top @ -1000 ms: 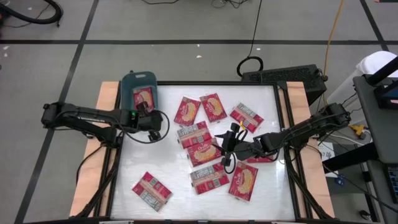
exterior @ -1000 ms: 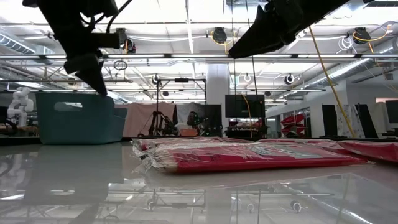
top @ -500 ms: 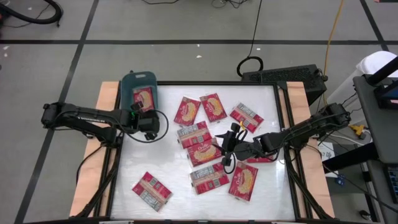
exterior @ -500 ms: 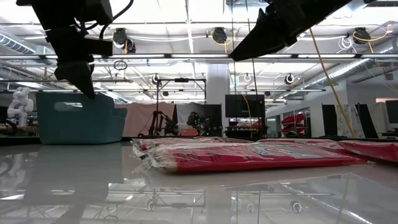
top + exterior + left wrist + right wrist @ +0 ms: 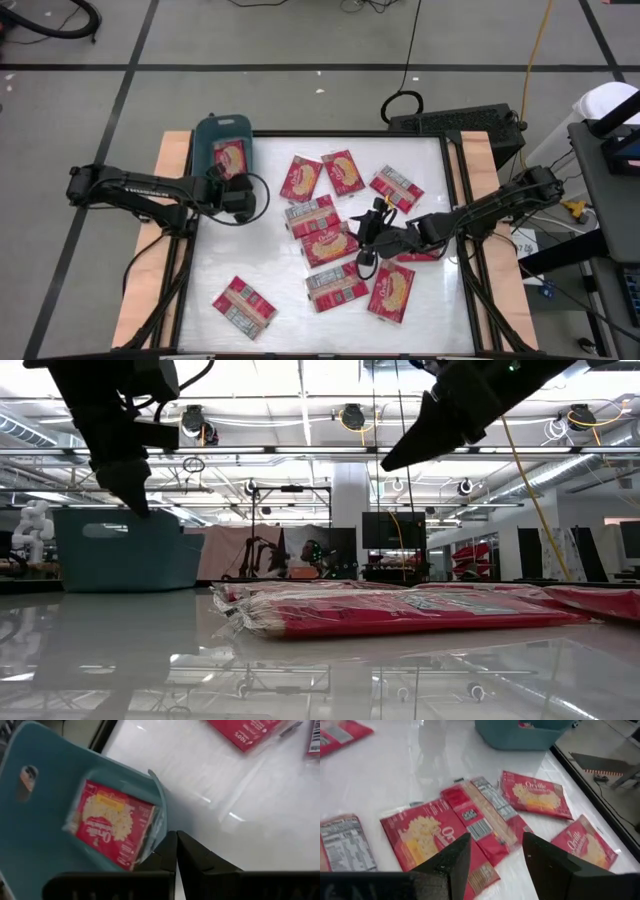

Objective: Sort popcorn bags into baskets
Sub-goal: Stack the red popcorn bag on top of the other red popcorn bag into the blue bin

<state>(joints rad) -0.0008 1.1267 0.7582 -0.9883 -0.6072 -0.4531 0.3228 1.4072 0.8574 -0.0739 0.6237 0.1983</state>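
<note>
White glossy rectangular tabletop (image 5: pixel 270 280) is carrying everything, framed by pale wooden side boards. Teal-blue rounded plastic bin (image 5: pixel 222 145) is sitting at the far left corner, holding one red flat popcorn packet (image 5: pixel 230 156) picture side up; the left wrist view is showing that same packet (image 5: pixel 113 824) lying flat inside the bin (image 5: pixel 45 785). Dark left arm is reaching in from the left edge, its left gripper (image 5: pixel 243 197) hovering just beside the bin's near end, fingers pressed together and holding nothing. Dark right arm is coming in from the right, its right gripper (image 5: pixel 366 240) hanging over the middle cluster of packets, fingers (image 5: pixel 451 862) spread apart and empty. Red flat popcorn packets (image 5: pixel 328 243) are lying scattered mid-table, some overlapping, some picture up, some label up. One lone packet (image 5: pixel 243 305) is lying well apart near the front left. In the low view, the packets (image 5: pixel 400 610) are lying flat right of the bin (image 5: pixel 125 550).
</note>
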